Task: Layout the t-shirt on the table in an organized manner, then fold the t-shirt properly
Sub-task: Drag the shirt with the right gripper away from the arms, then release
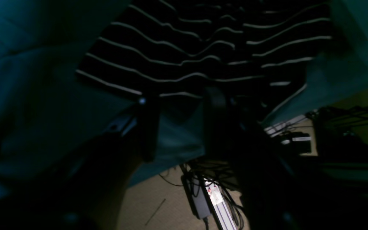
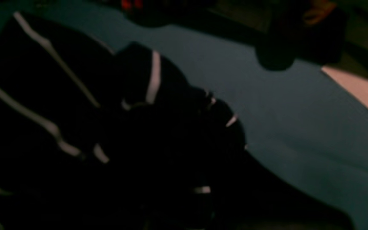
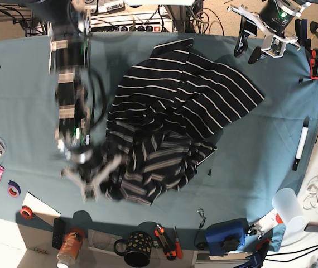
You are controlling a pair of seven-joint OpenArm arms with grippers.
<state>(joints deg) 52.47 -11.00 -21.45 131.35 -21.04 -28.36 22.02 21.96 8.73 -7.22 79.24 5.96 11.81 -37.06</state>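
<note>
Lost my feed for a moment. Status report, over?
Right claw shut on the t-shirt near its crumpled edge. Left claw open, holding nothing, at the table's far corner. Shirt bunched, not flat.

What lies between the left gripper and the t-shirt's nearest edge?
In the base view, only bare teal table cloth lies between the left gripper, open near the far corner, and the t-shirt; nothing sits in that gap.

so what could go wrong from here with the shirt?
1. The t-shirt is bunched and crumpled, and the right gripper is blurred at its lower left edge, shut on fabric in the wrist view; a one-corner pull may twist it further.
2. The left gripper hangs open, off the cloth, so nothing anchors the far side.
3. The marker near the table edge could get swept.
</note>
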